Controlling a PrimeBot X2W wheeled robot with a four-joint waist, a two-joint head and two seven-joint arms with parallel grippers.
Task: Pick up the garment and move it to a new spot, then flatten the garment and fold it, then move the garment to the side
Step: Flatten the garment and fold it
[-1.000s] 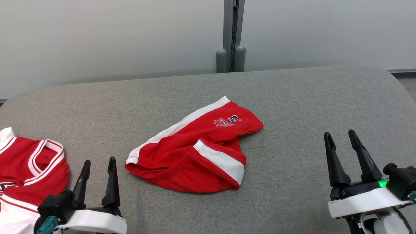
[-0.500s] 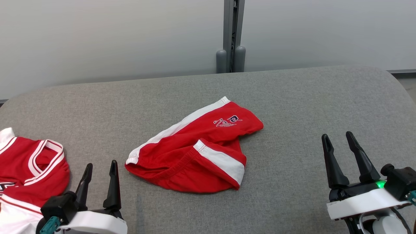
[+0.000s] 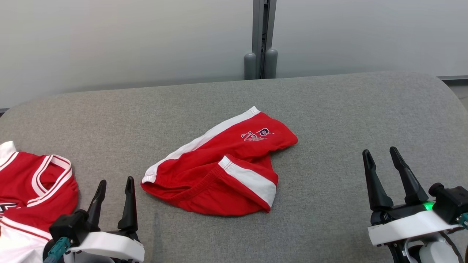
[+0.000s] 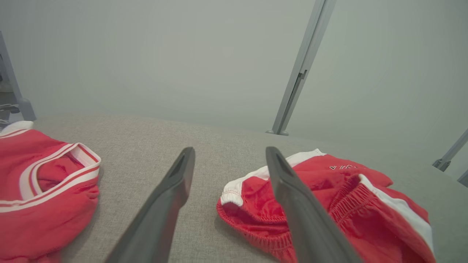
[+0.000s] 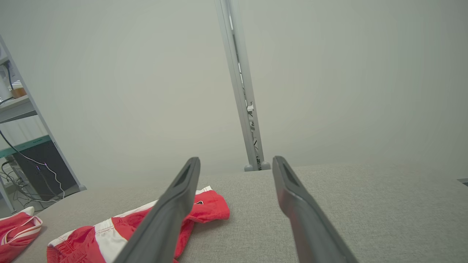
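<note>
Both your tools have shifted, dipping slightly. The red shorts [image 3: 215, 171] lie crumpled mid-tabletop [image 3: 347, 106], just beside your left tool's right. Its fingers stand apart, holding nothing. Your right tool [image 3: 380, 150], fingers likewise apart and empty, sits well right of the shorts. A red jersey [image 3: 33, 186] lies at your far left.

- Right of the red shorts [image 3: 219, 171], the grey table [image 3: 347, 117] lies bare as far as the right tool [image 3: 380, 150].
- Left of the shorts is a narrow bare strip with the left tool [image 3: 116, 180] in it, then a red-and-white jersey [image 3: 33, 190].
- Behind the shorts is open table, up to a grey post [image 3: 260, 36].
</note>
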